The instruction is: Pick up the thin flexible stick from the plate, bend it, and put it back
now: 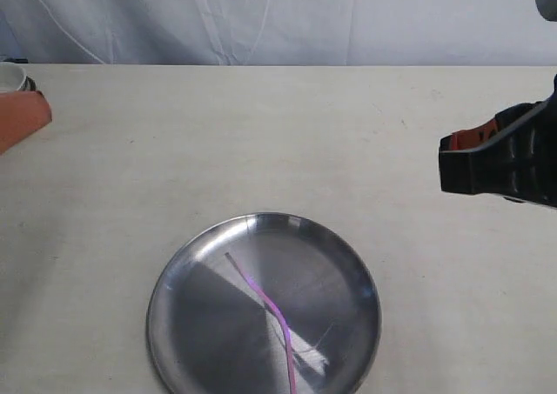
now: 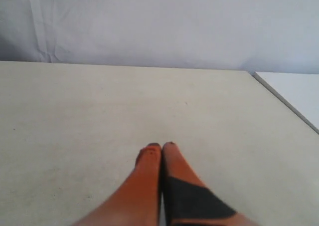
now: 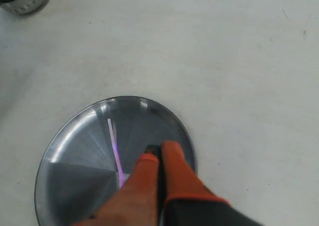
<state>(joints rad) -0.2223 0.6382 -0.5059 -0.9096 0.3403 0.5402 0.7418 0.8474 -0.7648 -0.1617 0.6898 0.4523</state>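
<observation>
Steel, shiny and shallow-rimmed: the plate (image 1: 196, 342) is my landmark. The thin flexible stick (image 1: 271, 305) lies inside it, pink, crossing the plate's middle toward its rim, with 1 kink partway along (its pale end is hard to pick out in the glare). Nothing touches it.

My right jaws are pressed together, the 2 orange fingertips (image 3: 172, 151) meeting with nothing between them. The wrist view shows them over the plate, just beside the stick. The exterior view shows that arm raised and out to the plate's side, so I judge they hover clear of it.

My left jaws are likewise pressed together and empty, fingertips (image 2: 149, 155) over bare surface (image 2: 75, 116) well apart from the plate, I'd guess to leave the plate free for the other arm. A small bowl (image 1: 10, 76) sits far from the plate, beside that arm.

With the stick kinked and resting in the plate, I judge the bend may already be made and the stick returned. If a pick is due instead, my right jaws must spread first, since a strip this thin lying flat on steel offers little to catch.
</observation>
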